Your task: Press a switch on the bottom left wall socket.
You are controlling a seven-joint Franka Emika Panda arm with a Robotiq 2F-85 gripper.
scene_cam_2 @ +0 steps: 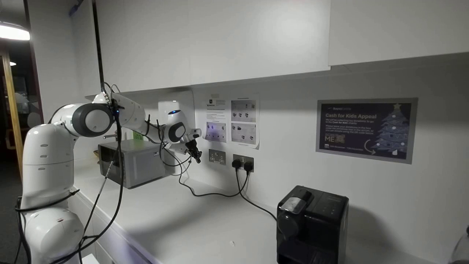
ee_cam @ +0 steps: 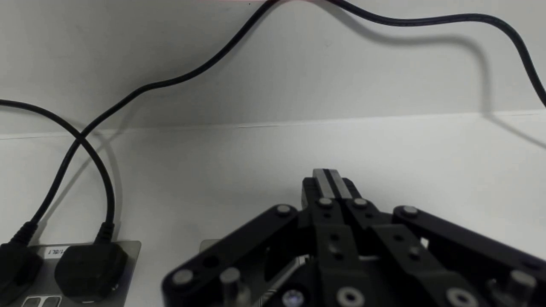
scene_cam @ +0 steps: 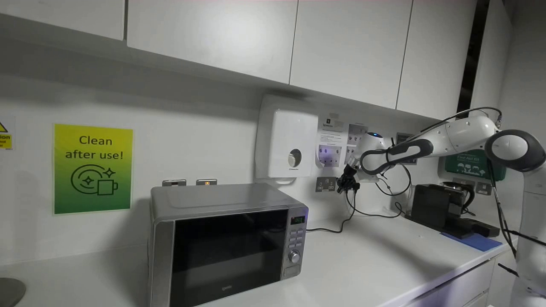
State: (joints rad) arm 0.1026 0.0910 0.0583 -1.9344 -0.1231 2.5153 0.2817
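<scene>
Left socket [scene_cam_2: 217,156]: grey double plate, nothing plugged in, on the wall under a printed sheet [scene_cam_2: 216,120]. The plugged socket [scene_cam_2: 242,159] sits just beside it, to the right as one faces the wall. Both above the counter [scene_cam_2: 205,227].

Gripper [ee_cam: 327,172]: jaws together, thin dark seam between the pads [ee_cam: 324,185], nothing held. Single arm, so no question of which is nearer.

Key relation: left socket lies wallward of the gripper. In both exterior views the tips hang near plate height, tilted down; they look short of the wall, though the gap is hard to judge. Wrist picture stands upside down, counter at top. There a corner of the left socket [ee_cam: 209,244] shows past the fingers, the rest mostly hidden behind them. My reading: the tips aim at wall below the plate, so the move wants a lift or a levelling first, then straight in. Pushing on along the present line would likely miss low.

Left socket faces out into the room. Long axis level, sideways along the wall, in line with the plugged socket; a press would run square to it. Its switches: too small or covered to pick out, so cannot tell which one is meant
</scene>
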